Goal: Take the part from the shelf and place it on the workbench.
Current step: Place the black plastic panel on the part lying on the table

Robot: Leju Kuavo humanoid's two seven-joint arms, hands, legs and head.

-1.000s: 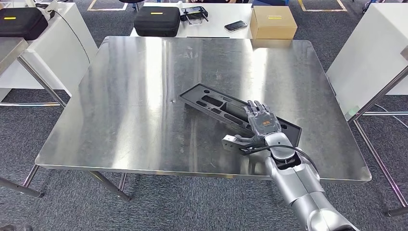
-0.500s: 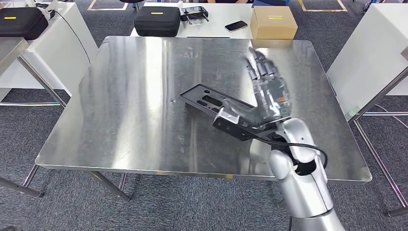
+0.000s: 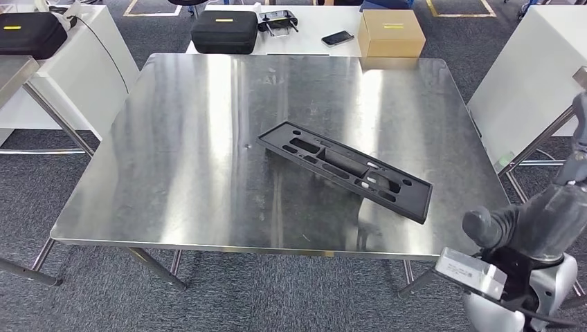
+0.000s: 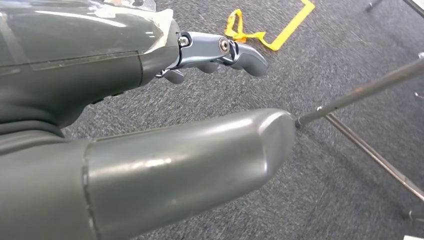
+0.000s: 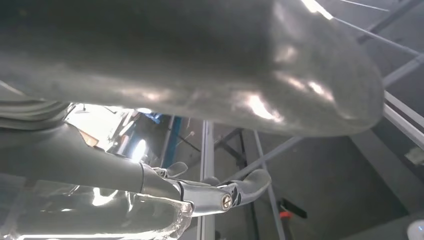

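The part (image 3: 345, 169), a long flat black plastic piece with cut-outs, lies at an angle on the steel workbench (image 3: 194, 152), right of its middle. My right hand (image 3: 538, 223) is off the bench's front right corner, well apart from the part, and holds nothing. In the right wrist view that hand (image 5: 200, 90) has its thumb and fingers apart with nothing between them. My left hand (image 4: 150, 130) hangs over grey carpet, its thumb and fingers apart and holding nothing.
Behind the workbench, a white table carries a black case (image 3: 224, 31), a phone (image 3: 338, 38) and a cardboard box (image 3: 392, 33). White tables flank the bench at left (image 3: 76, 62) and right (image 3: 533, 76). Thin metal legs (image 4: 365, 90) cross the carpet near my left hand.
My right hand lifted off the part, rose above the bench, then drew back to the right past the front right corner. The part stays flat on the workbench.
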